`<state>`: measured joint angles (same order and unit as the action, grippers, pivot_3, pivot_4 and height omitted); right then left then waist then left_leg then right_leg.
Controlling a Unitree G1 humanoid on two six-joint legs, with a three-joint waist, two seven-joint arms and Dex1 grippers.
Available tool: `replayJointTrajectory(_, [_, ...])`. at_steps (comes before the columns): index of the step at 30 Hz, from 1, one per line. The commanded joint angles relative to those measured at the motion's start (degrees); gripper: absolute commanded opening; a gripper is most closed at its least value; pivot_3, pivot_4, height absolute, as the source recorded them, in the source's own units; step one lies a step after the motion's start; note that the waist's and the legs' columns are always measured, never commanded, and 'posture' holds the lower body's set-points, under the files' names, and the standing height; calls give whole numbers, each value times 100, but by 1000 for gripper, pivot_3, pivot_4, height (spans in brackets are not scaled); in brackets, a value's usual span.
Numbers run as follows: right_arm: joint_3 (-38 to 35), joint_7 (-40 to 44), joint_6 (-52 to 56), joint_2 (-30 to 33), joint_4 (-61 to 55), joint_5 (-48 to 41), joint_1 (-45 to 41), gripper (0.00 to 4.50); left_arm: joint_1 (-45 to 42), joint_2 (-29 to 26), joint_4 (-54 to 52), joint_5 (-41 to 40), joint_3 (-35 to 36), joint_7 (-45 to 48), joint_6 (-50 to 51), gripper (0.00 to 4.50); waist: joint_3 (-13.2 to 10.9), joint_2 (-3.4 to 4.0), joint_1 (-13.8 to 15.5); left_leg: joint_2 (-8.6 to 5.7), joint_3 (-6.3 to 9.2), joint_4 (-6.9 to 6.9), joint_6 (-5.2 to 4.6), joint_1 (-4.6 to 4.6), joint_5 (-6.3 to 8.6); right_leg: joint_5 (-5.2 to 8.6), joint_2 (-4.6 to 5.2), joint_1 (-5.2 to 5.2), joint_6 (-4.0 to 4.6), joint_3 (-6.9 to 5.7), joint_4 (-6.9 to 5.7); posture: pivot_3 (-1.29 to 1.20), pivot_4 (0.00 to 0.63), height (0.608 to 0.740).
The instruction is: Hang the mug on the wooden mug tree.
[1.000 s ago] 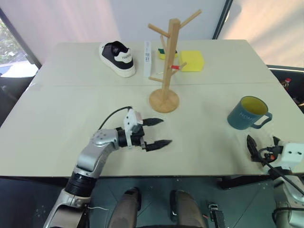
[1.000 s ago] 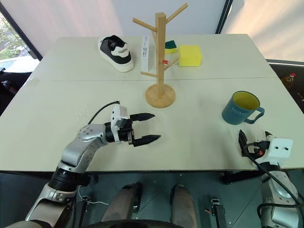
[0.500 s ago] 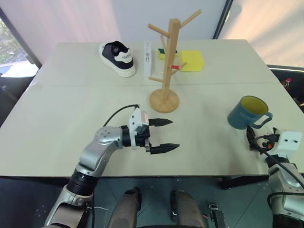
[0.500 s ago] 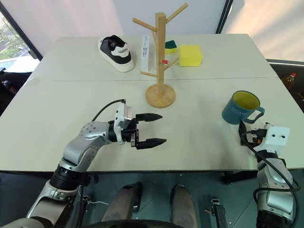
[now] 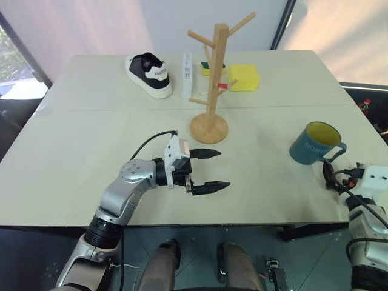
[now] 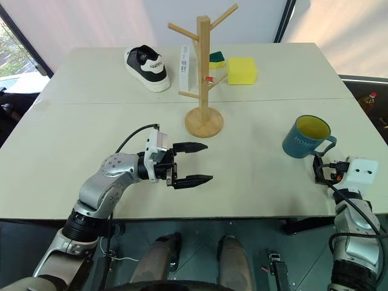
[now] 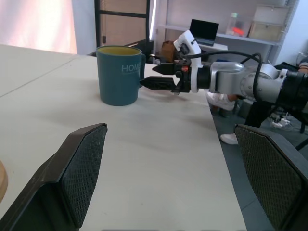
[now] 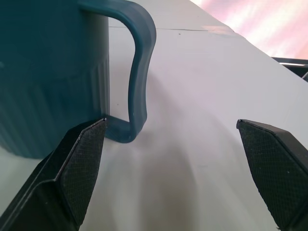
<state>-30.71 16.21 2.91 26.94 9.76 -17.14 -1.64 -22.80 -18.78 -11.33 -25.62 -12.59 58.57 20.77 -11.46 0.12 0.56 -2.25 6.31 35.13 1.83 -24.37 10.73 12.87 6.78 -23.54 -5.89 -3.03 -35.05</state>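
Right pincer (image 6: 319,169) spread wide, grasping nothing, sitting low over the worktop (image 6: 91,115) just beside the mug (image 6: 306,137) on its handle side. In the right wrist view the handle (image 8: 137,62) sits nearer one finger (image 8: 79,163) than the other, so not centred between them yet. Left pincer (image 6: 193,162) also spread wide and empty, pointing across toward the mug but well apart from it.

Mug upright on the worktop near the right edge, handle toward the right pincer. Wooden mug tree (image 6: 204,79) standing further back around the middle, well apart from the mug.

What could go sideways, just guessing:
- Off-centre closing on that thin loop could shove the mug instead of catching it, and with the edge that near, probably not much room for a slide.
- Pinching only the handle means the body hangs off to one side, so likely to swing or twist in the grip on the lift.
- Long carry over to the tree, then threading a small loop onto an angled peg. Bumping a peg could tip the tree, even with that round base.
- Left pincer parked in front of the tree, so maybe in the way of the carry.

Readable stuff: "HOM" plus what looks like more on the mug side in the left wrist view, probably "HOME". Some lettering on the heel of the sneaker (image 6: 147,68) too, too small to make out. White card (image 6: 185,66) by the tree has dark marks, unreadable.
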Motion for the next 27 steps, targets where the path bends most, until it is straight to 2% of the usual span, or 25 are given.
replayJointTrajectory(1, [-44, 6, -118, 208, 159, 9, -283, 4469, -67, 2, -203, -94, 73, -34, -64, 4500, 0, 0, 0, 0, 0, 0, 0, 0, 0, 0, 0, 0, 0, 0, 0, 0, 150, 740])
replayJointTrajectory(4, [0, 31, -160, 252, 330, 30, -420, 4469, -50, -4, -235, -103, 79, -58, -58, 4500, 0, 0, 5, 0, 1, 0, 0, 1, 0, 0, -2, 0, 0, -1, -1, 0, 150, 740])
replayJointTrajectory(7, [70, 144, -205, 276, 449, 21, -528, 3668, -21, -13, -269, -98, 85, -89, -63, 4500, 0, 0, 4, 0, 1, -1, -1, 1, 0, 0, -3, 0, 0, -1, -2, 0, 150, 740])
replayJointTrajectory(11, [148, 296, -209, 292, 497, 7, -551, 1649, -11, -18, -292, -97, 114, -169, -78, 4500, 0, 0, 4, 0, 1, 1, -1, 1, -1, -1, -3, 1, 0, 0, -3, 0, 150, 740])
replayJointTrajectory(13, [190, 344, -220, 285, 486, 36, -529, 355, -11, -36, -291, -111, 138, -180, -78, 4500, 0, 0, 4, 0, 1, 2, -1, 2, -1, -1, -3, 1, -1, 0, -4, 0, 150, 740])
replayJointTrajectory(14, [203, 346, -221, 268, 460, 34, -517, 45, -2, -54, -283, -105, 147, -175, -90, 4500, 0, 0, 4, 0, 1, 2, -1, 2, -1, -1, -3, 1, -1, 0, -5, 0, 150, 740])
replayJointTrajectory(21, [637, 524, 48, 452, -468, 263, -349, 45, -24, -128, -96, -33, 314, -242, -256, 4500, -1, 3, -15, 1, 2, 1, -1, 4, -1, -1, -5, 1, 0, 0, -6, 0, 150, 740])
replayJointTrajectory(24, [1035, 846, 194, 890, -1180, 575, -340, 45, -91, -180, 131, 1, 550, -329, -423, 4500, -2, 10, -34, 1, 1, 2, -1, 5, -1, -1, -5, 0, 0, 2, -8, 0, 150, 740])
replayJointTrajectory(27, [1709, 1525, 740, 1639, -2522, 667, -766, 45, -236, -334, 528, -18, 998, -413, -658, 4500, -5, 14, -44, 1, 1, 2, -1, 5, -1, 0, -5, -4, -1, 2, -14, 0, 150, 740])
